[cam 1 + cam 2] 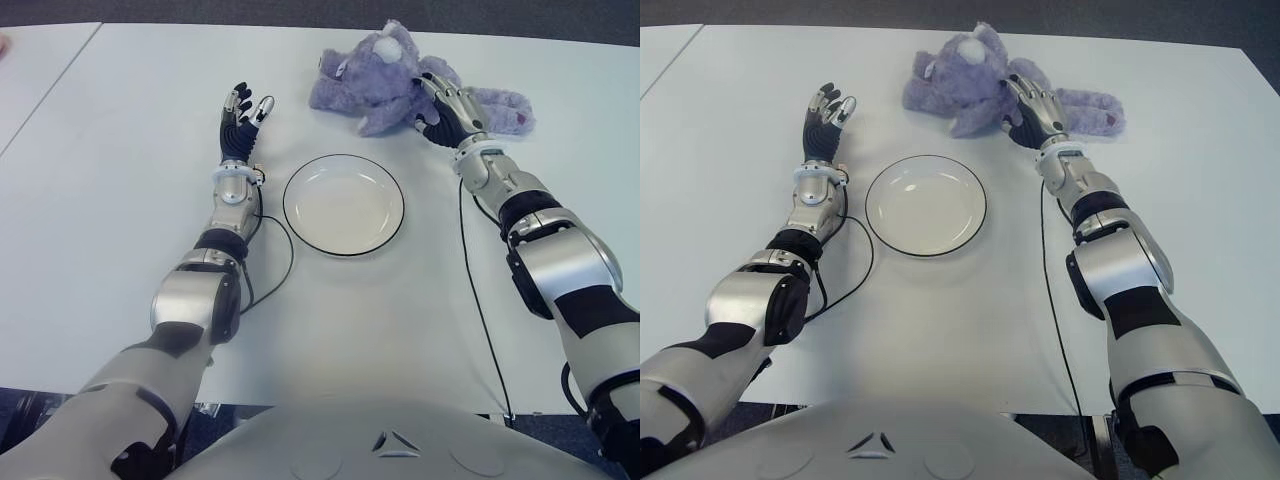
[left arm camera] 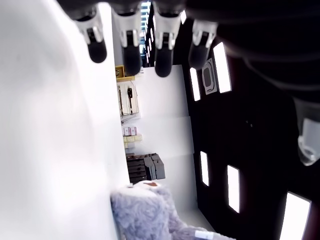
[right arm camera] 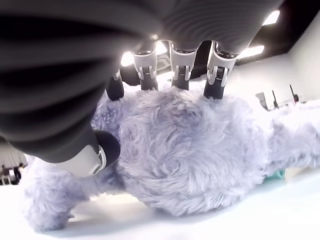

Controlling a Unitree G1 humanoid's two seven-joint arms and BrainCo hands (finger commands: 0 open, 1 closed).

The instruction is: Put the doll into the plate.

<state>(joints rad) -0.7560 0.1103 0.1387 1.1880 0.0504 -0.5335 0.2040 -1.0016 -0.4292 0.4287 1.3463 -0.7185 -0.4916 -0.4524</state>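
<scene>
A purple plush doll (image 1: 375, 75) lies on its side at the back of the white table (image 1: 110, 220), beyond the plate. My right hand (image 1: 440, 105) is on its body. In the right wrist view the fingers (image 3: 180, 70) press into the fur from above and the thumb (image 3: 97, 150) pushes in from the side, but the hand is not yet closed on the doll (image 3: 195, 160), which still lies on the table. The white plate (image 1: 343, 205) with a dark rim sits empty in the middle. My left hand (image 1: 243, 112) shows left of the plate, fingers (image 2: 131, 50) spread and holding nothing.
A thin black cable (image 1: 288, 255) loops from the left wrist past the plate's left side. Another cable (image 1: 478, 300) runs along the right arm toward the table's near edge. A seam to a second table (image 1: 50, 85) lies at far left.
</scene>
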